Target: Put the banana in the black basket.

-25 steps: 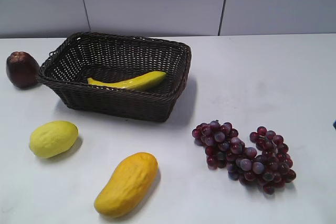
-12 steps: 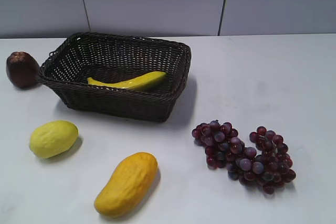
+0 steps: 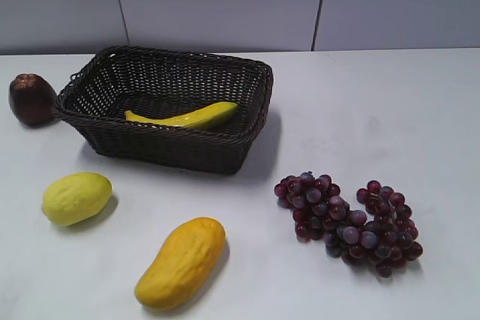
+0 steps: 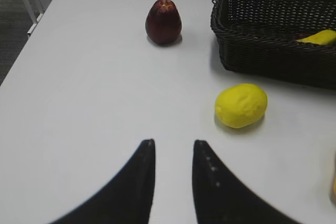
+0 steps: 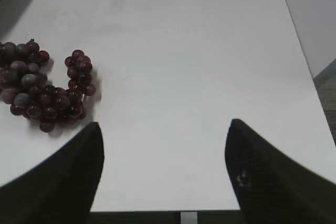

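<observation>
In the left wrist view we saw only the left end of the banana [image 4: 321,37] above the near wall of the black basket [image 4: 273,61], whose right part was cut off by the picture's edge. An orange-yellow fruit [image 4: 334,184] showed as a blurred sliver at that same edge. In the right wrist view the grapes [image 5: 39,90] ran off the left edge.

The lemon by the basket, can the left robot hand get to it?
Probably yes. The lemon lies in the open on the table, ahead and right of the left gripper, whose fingers stand slightly apart; nothing lies between them.
</observation>
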Robot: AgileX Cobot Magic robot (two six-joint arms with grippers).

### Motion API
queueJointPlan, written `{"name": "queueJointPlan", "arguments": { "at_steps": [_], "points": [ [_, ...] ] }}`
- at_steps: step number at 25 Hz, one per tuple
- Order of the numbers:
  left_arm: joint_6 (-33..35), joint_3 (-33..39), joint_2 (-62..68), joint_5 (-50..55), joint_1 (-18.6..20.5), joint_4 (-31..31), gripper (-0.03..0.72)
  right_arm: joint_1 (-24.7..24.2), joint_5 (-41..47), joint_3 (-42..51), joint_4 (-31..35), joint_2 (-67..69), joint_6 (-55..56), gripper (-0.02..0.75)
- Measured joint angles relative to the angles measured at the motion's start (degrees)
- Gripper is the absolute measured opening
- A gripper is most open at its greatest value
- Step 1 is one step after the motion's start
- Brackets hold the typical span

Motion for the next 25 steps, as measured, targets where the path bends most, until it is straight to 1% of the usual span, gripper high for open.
{"name": "queueJointPlan", "arguments": {
  "at_steps": [5,25],
  "points": [
    [0.0,0.0,0.0,0.0,0.0,0.0,0.239,-1.7,0.0,1.8,0.2,-4.2,-0.3,0.573],
    [0.0,0.0,0.0,0.0,0.0,0.0,0.239,-1.8,0.0,1.8,0.2,-5.6,-0.4,0.572]
  ]
}}
